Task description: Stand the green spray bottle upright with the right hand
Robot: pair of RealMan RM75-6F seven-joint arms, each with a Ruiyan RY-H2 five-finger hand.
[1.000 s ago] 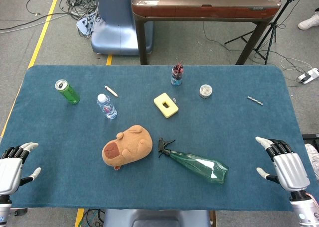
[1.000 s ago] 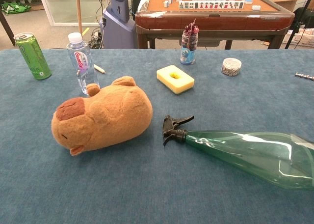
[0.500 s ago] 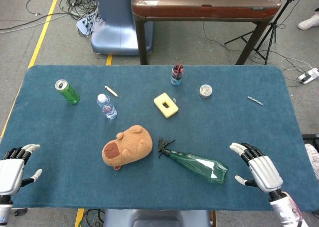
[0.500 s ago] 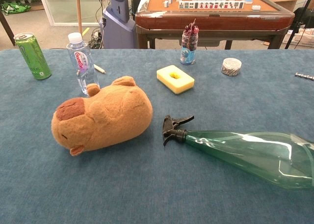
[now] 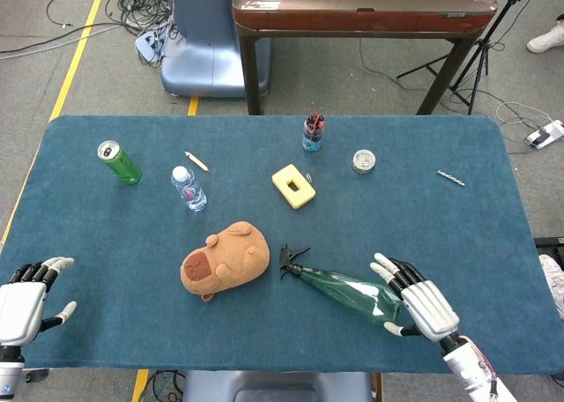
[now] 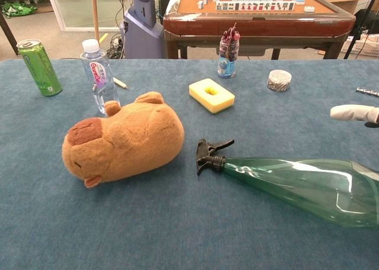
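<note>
on the blue table (image 5: 106,234), the right hand (image 5: 421,303) has swept in from the right edge since a second ago and now sits at the base of the bottle (image 5: 348,292), fingers spread and holding nothing; whether it touches the bottle cannot be told. the green spray bottle has not moved: it lies on its side in the near middle, black trigger head pointing left toward the plush (image 5: 225,259), base toward the right. the left hand (image 5: 22,298) stays at the near left corner, fingers apart, empty, well apart from everything.

the head view takes in both hands and the whole table. the chest view shows no left hand and only a white fingertip (image 6: 352,112) of the right hand entering at the right edge, above the bottle's wide end; earlier that view held no hand at all. it shows the bottle's clear green body and trigger up close, just right of the plush.

further back stand a water bottle (image 5: 189,189), a green can (image 5: 118,162) and a yellow sponge (image 5: 293,185), unmoved.
</note>
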